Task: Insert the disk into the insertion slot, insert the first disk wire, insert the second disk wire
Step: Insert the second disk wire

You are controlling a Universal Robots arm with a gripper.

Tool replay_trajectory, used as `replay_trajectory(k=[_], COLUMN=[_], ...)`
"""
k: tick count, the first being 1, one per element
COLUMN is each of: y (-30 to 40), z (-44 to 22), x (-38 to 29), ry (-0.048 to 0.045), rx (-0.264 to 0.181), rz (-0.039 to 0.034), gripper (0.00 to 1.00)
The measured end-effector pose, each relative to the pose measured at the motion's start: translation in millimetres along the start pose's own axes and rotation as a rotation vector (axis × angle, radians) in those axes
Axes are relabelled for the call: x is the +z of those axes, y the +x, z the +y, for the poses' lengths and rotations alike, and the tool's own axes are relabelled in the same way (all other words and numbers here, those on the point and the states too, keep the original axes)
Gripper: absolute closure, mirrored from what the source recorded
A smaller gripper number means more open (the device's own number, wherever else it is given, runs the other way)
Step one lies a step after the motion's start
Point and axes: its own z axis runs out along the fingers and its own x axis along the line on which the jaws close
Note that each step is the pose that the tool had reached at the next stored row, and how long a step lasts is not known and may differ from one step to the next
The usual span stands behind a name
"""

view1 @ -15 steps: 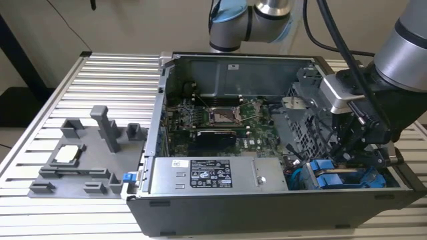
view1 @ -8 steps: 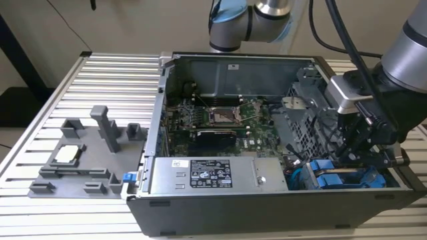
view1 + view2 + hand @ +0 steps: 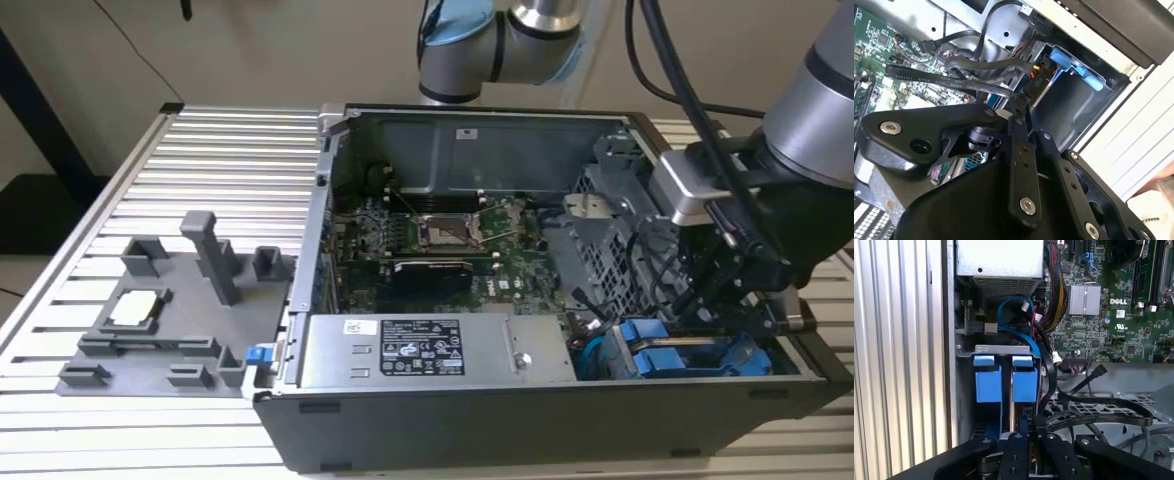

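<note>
Cables point(image 3: 1089, 405) (black, looped) crowd claw point(image 3: 1021, 432) — beside disk point(image 3: 1026, 382).

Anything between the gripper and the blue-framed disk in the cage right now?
Yes. In the second wrist view a black cable connector sits just ahead of the gripper, between it and the blue-fronted units in the drive cage. Black cables loop alongside.

Disk point(image 3: 1024, 382) (blue frame) seated upright inside grey insertion slot point(image 3: 1004, 350).
</note>
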Motion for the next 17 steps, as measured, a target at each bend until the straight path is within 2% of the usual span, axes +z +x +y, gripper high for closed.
replay_trajectory(k=[7,12,17], y=[-0.5,-0.5,-0.9], z=[0.1,0.2,0.0], x=[1.8,2.6,0.0], ry=[0.0009,0.0014,0.0016], rx=[0.018,0.029,0.034], rz=[0.0055,0.0057,0.0061], gripper=[0.84,0.84,0.84])
